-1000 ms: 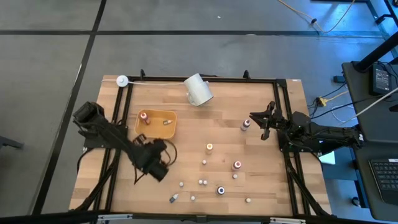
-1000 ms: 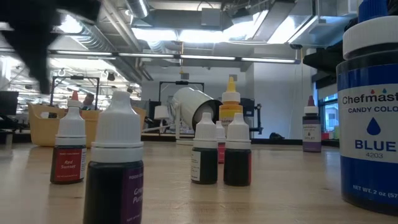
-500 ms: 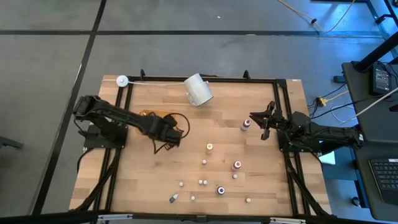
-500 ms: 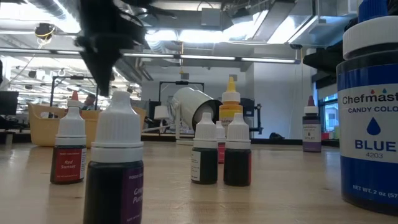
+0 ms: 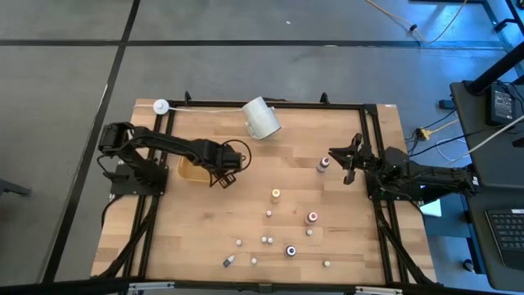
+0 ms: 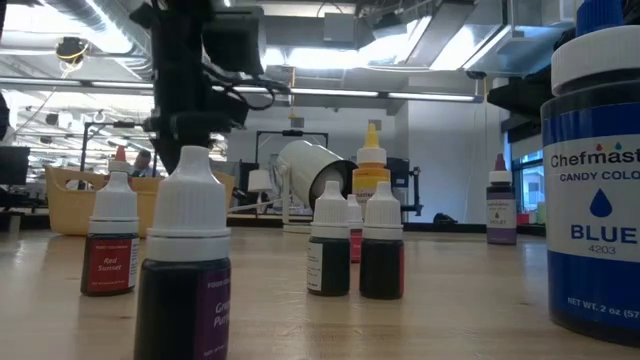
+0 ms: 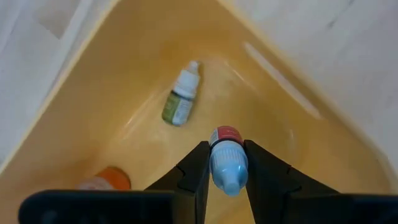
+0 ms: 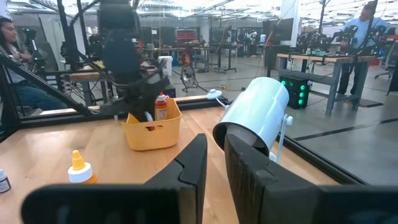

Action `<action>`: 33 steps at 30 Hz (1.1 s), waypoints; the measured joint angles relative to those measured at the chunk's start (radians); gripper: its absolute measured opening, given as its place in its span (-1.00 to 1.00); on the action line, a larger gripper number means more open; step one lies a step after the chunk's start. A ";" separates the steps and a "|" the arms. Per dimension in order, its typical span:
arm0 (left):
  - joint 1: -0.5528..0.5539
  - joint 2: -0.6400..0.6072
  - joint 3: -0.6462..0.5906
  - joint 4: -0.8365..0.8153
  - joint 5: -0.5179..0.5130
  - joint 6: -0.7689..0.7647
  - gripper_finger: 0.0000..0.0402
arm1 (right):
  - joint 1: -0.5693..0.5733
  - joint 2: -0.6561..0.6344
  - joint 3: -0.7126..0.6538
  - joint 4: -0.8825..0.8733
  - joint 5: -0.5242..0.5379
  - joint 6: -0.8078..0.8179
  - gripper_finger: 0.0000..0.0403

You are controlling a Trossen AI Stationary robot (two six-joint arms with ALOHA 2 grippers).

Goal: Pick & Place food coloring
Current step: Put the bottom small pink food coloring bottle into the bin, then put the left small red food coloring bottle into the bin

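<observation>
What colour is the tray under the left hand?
The tray is yellow-orange; it shows best in the left wrist view, below the left hand.

- Desk (image 5: 270,238): pale wood planks, visible grain, soft satin sheen.
- Tray (image 7: 87,112): smooth yellow-orange plastic, glossy where lit.
- Food coloring (image 6: 355,255): small plastic bottles, printed paper labels, matt caps.
- White lamp (image 5: 261,119): smooth, faintly shiny plastic.
- Left tool (image 7: 225,171): matt black fingers, hard plastic look.
- Desk frame (image 5: 377,164): dark metal rails.

high: overhead, whole table (image 5: 327,246) | low: tabletop level | left wrist: down | right wrist: forward; all share tray (image 5: 190,170)
</observation>
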 joint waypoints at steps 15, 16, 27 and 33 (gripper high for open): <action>0.052 0.000 -0.081 0.132 0.028 0.006 -0.51 | 0.000 0.000 0.000 0.000 0.000 0.000 -0.69; 0.052 0.000 -0.081 0.132 0.029 0.005 -0.50 | 0.000 0.000 0.000 0.000 0.000 0.000 -0.69; 0.045 -0.005 -0.038 0.073 0.038 0.027 -0.50 | 0.000 0.000 0.000 0.000 0.000 0.000 -0.69; 0.005 -0.066 0.069 -0.004 0.039 0.042 -0.50 | 0.000 0.000 0.000 0.000 0.000 0.000 -0.69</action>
